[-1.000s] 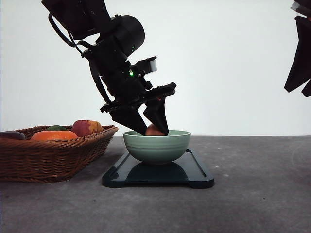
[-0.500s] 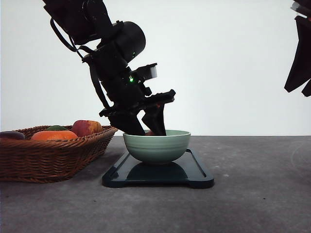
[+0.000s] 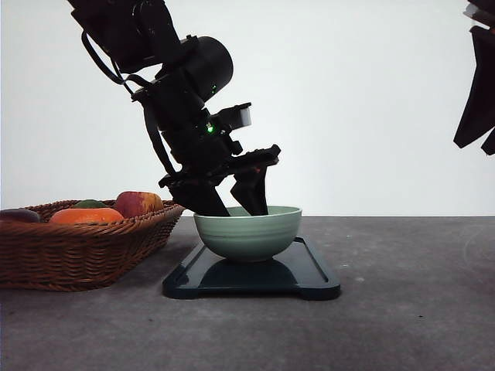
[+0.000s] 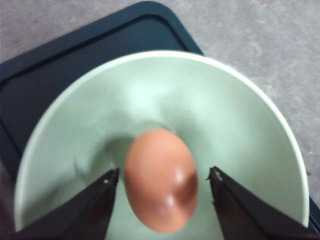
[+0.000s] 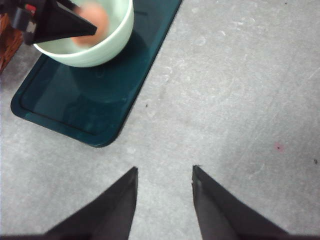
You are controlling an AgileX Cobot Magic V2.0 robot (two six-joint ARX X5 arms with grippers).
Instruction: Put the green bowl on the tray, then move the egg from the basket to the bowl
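The green bowl (image 3: 247, 232) stands on the dark tray (image 3: 309, 278) at the table's middle. My left gripper (image 3: 236, 207) reaches down into the bowl from the upper left, its tips below the rim. In the left wrist view the reddish-brown egg (image 4: 160, 180) lies on the bowl's (image 4: 225, 125) floor between the two fingertips (image 4: 110, 176), with a small gap on each side, so the gripper is open. The wicker basket (image 3: 77, 251) sits to the left of the tray. My right gripper (image 5: 164, 172) hangs open over bare table, to the right of the tray (image 5: 100, 100).
In the basket lie a red-yellow apple (image 3: 138, 203), an orange fruit (image 3: 85, 216) and a dark item (image 3: 15, 215) at its left end. The right arm (image 3: 476, 85) hangs high at the right edge. Grey table stretches right of the tray.
The left gripper sank into the bowl with the egg. Its fingers then spread apart, and the egg dropped below the rim in the front view.
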